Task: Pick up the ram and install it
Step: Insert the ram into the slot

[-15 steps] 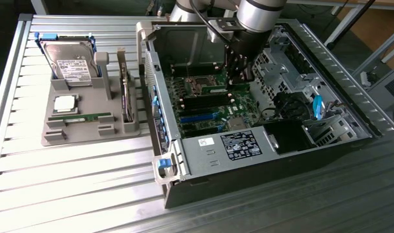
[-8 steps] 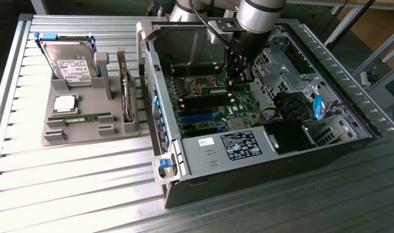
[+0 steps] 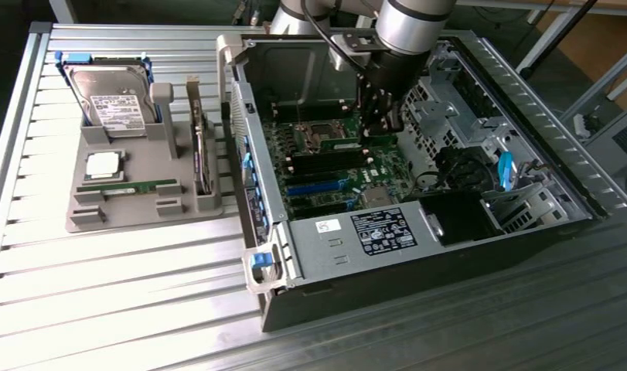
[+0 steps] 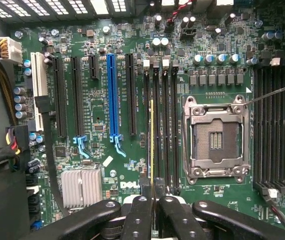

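— Inside the open computer case, where was the ram?

— Pinched edge-on between the black fingertips of the gripper, which were pressed onto its flat faces. From the wrist camera it showed as one narrow yellowish line.

— Which way did it run?

— Its long axis lay parallel to the four black memory slots, over the pair farthest from the CPU socket. Whether it had touched a slot I could not tell.

— How much room was around it?

— Little. The empty socket sat just beside the slot bank, the long expansion slots, one blue, on the other side. In the exterior view the gripper hung low over the motherboard, with the case walls well apart from it.

— And outside the case?

— A grey tray at the exterior view's left held a second memory stick lying flat, a CPU chip and a hard drive.
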Motion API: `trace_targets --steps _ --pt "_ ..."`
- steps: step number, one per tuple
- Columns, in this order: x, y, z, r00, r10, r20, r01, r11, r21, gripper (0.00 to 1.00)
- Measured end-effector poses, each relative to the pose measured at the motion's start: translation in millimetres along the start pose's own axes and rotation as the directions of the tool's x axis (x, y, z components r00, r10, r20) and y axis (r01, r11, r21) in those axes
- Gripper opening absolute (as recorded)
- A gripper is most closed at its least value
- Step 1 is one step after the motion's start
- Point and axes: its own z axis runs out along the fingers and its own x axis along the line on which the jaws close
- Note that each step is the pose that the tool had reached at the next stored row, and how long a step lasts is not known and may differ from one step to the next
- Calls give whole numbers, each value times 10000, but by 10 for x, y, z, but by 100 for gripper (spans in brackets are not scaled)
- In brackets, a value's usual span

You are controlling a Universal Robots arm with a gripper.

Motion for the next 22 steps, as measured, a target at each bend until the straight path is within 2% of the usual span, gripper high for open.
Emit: trace_targets --steps 5,22 --pt "0 0 14 10000 0 2 0 10000 0 11" --pt "5 77 228 10000 0 0 0 10000 0 11"
